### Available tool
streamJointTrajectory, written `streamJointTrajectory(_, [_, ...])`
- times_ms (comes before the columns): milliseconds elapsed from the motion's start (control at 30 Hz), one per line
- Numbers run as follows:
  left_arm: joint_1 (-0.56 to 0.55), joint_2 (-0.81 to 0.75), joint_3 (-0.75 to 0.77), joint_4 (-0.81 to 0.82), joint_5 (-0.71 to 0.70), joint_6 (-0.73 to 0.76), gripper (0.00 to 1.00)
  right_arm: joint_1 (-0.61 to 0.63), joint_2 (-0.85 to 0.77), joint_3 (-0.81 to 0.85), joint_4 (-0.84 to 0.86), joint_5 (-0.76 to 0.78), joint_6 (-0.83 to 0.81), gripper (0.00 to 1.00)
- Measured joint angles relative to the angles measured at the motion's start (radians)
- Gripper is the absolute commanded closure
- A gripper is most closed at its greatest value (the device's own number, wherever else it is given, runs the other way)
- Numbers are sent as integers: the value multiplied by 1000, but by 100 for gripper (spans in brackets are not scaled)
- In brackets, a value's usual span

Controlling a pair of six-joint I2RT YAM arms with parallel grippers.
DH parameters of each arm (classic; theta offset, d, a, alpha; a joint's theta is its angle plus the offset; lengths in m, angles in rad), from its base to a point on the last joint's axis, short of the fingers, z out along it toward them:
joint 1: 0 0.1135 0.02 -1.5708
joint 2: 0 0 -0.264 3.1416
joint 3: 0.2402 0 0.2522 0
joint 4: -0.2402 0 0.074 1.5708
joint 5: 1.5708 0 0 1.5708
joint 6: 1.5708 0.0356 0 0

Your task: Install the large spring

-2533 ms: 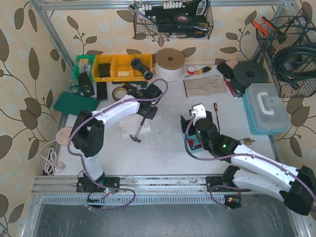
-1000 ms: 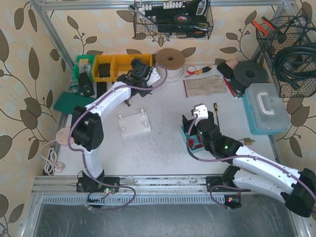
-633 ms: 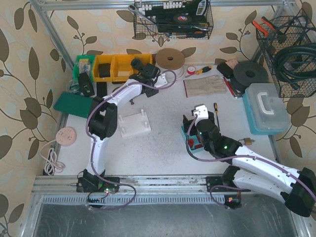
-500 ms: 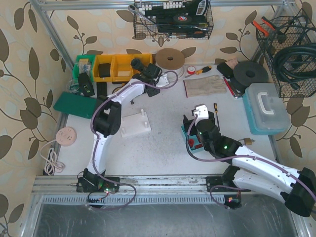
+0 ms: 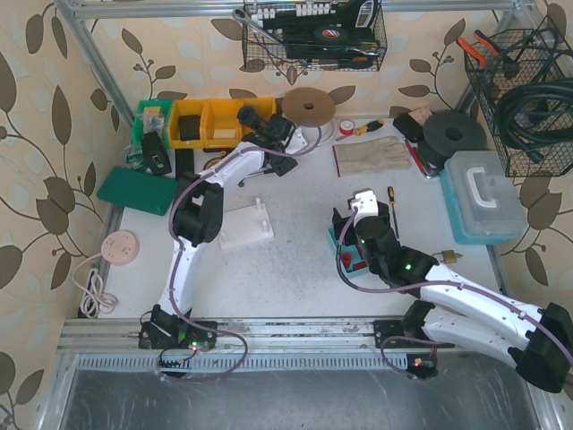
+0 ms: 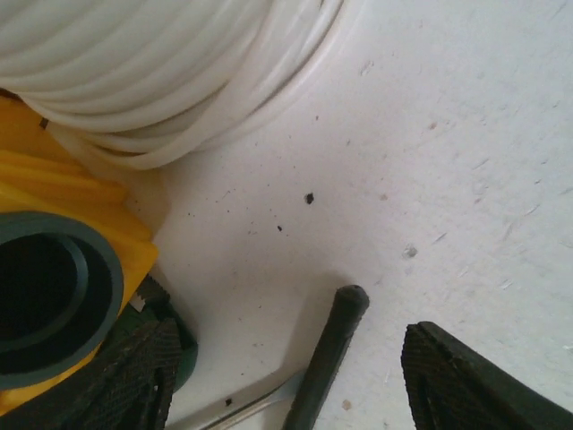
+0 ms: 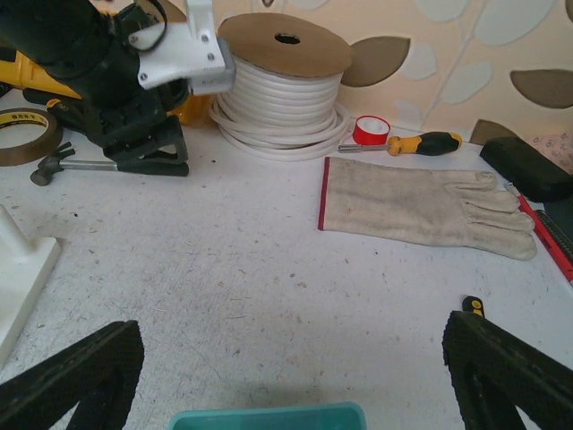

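Observation:
The large spring shows in none of the views. My left gripper (image 5: 271,146) reaches to the back of the table, between the yellow bins (image 5: 211,122) and the white cord spool (image 5: 307,116). In the left wrist view it is open (image 6: 295,381). A hammer's black handle (image 6: 328,351) lies on the table between its fingers (image 6: 470,381), touching neither. The white post fixture (image 5: 243,226) sits mid-table. My right gripper (image 5: 356,211) hovers open (image 7: 295,367) over the edge of a teal tray (image 7: 269,417), holding nothing.
A work glove (image 7: 421,210), red tape roll (image 7: 370,130) and screwdriver (image 7: 412,143) lie right of the spool (image 7: 282,90). A grey-rimmed tube (image 6: 45,305) sits in the yellow bin. A blue case (image 5: 483,199) stands at the right edge.
My left gripper moved a little right along the back toward the spool, then opened and let go of the hammer handle. The left elbow swung inward. The right arm stayed put.

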Motion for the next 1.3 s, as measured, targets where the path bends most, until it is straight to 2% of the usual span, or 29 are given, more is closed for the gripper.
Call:
streamJointTrajectory(133, [1,-85,-66,26,36,-145,22,0,5,0,-1,3,1,10])
streamJointTrajectory(400, [1,-484,-442,161,53,-526,22,0,10,5,-37,6,34,10])
streamJointTrajectory(533, [1,-683,-631,216,52,-663,22,0,31,55,-138,-3,112,11])
streamJointTrajectory(633, [1,-826,-774,240,51,-729,22,0,48,125,-266,-30,184,13])
streamJointTrajectory(767, [1,-1012,-943,256,49,-787,22,-8,50,195,-436,-75,275,24])
streamJointTrajectory(933, [-7,-1202,-1122,309,71,-801,32,-75,34,200,-589,-185,335,25])
streamJointTrajectory(1067, [-79,-1225,-1162,323,94,-800,46,-189,11,193,-631,-255,347,25])
streamJointTrajectory(1167, [-169,-1177,-1121,296,113,-792,49,-290,6,190,-636,-330,347,26])
streamJointTrajectory(1300, [-264,-1073,-1028,270,137,-785,49,-382,-5,150,-618,-440,345,41])
